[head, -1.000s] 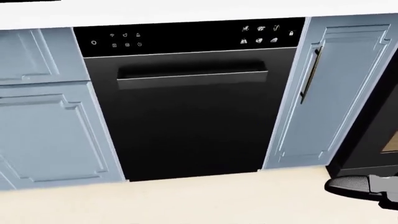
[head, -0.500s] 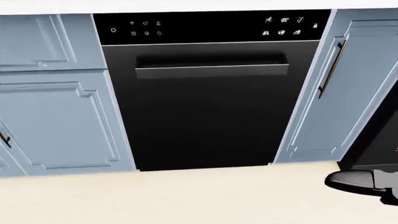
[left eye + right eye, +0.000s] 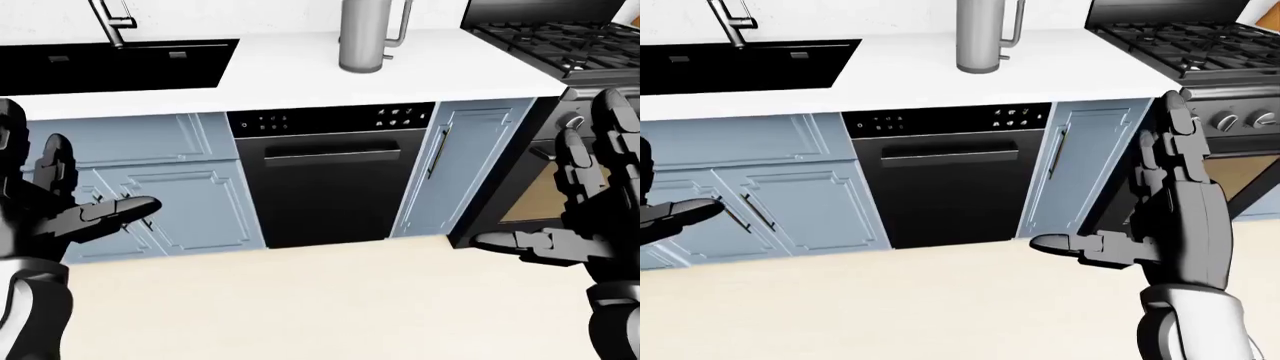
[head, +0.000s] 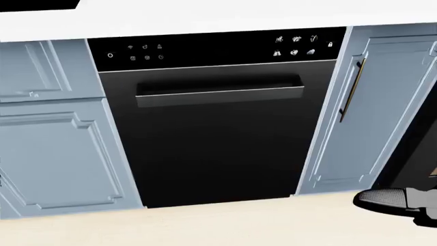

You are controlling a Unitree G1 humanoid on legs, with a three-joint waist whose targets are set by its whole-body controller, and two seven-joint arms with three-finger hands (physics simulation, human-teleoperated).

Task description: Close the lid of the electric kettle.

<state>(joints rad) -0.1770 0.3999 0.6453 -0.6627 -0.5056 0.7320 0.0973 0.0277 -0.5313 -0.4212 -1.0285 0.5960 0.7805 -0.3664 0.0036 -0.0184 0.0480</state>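
Note:
The electric kettle (image 3: 365, 37) is a steel cylinder with a handle on its right side, standing on the white counter (image 3: 300, 79) above the dishwasher. Its top is cut off by the upper edge of both eye views, so the lid is hidden. My left hand (image 3: 100, 180) is held low at the left of the left-eye view, fingers spread and open, holding nothing. My right hand (image 3: 1110, 176) stands upright at the right, also open and empty, thumb pointing left. Both hands are well below the counter and far from the kettle. The head view shows only the right thumb (image 4: 389, 198).
A black dishwasher (image 4: 211, 133) sits between blue cabinet doors (image 4: 55, 148). A black sink (image 3: 120, 64) with a faucet (image 3: 110, 19) is at the counter's left. A gas stove (image 3: 560, 37) with an oven below is at the right. Beige floor (image 3: 330, 300) lies below.
The whole head view has shifted: the dishwasher slid up and right, then down and left, and more white counter shows at the top. The camera moved. The right thumb stays at the lower right.

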